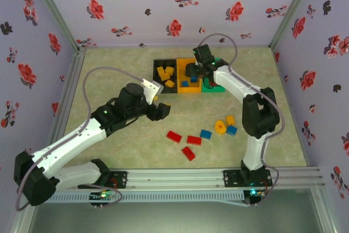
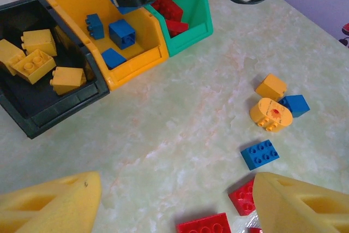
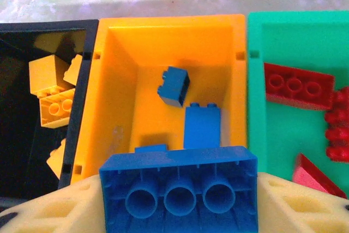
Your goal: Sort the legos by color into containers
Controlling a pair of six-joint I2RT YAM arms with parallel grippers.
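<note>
My right gripper [image 3: 179,203] is opening around a blue lego [image 3: 180,178], studs-down above the near end of the orange container [image 3: 117,96], which has three blue legos inside. The green container [image 3: 283,140] holds red legos and the black container [image 3: 16,113] holds yellow ones. My left gripper [image 2: 177,195] hangs open over the bare table with nothing between its yellow fingers [image 2: 60,205]. Beside it lie red legos [image 2: 210,225], a blue lego [image 2: 260,154], a rounded yellow lego [image 2: 271,114], another blue lego [image 2: 294,105] and a yellow lego [image 2: 271,87].
The three containers stand side by side at the back middle of the table [image 1: 109,135]. Floral walls close in the left, back and right. Loose legos [image 1: 194,140] lie between the two arms near the front rail [image 1: 180,175].
</note>
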